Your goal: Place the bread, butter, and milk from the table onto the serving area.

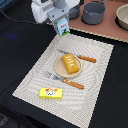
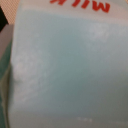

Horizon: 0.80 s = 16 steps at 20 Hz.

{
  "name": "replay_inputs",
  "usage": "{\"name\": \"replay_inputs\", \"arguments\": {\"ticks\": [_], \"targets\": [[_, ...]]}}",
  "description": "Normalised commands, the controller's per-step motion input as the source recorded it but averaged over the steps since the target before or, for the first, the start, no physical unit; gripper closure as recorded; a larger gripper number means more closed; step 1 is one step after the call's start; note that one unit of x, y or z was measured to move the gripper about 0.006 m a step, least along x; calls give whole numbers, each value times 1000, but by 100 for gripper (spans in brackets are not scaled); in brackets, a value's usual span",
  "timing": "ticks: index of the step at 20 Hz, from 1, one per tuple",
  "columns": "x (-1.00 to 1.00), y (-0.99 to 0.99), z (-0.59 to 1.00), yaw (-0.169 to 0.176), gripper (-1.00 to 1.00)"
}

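**Spotter:** Where's the milk [image 1: 63, 29] right now?

**Arm:** Clamped in my jaws [image 1: 62, 26], carton upright, hanging at the far edge of the serving area [image 1: 30, 82], just where mat meets black tabletop [image 1: 20, 45]. My wrist view is nothing but pale blue carton wall [image 2: 70, 70] with red lettering, so it sits tight against the camera.

**Spotter:** And the other two?

**Arm:** Bread [image 1: 71, 64] lies on the plate [image 1: 59, 70], between fork [image 1: 64, 80] and knife [image 1: 80, 57]. Butter [image 1: 51, 92] lies flat on the mat's near part (well apart from the plate). Both look delivered.

**Spotter:** Why hold it so high?

**Arm:** I judge it clears the knife that way, and an upright carton should set down stably on open mat.
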Motion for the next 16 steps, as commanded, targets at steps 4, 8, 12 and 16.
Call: {"name": "replay_inputs", "arguments": {"ticks": [4, 8, 12, 16], "targets": [[1000, 274, 0, 0, 100], [959, 293, -69, 0, 100], [788, 317, -124, 0, 100], [520, 324, -142, 0, 100]]}}
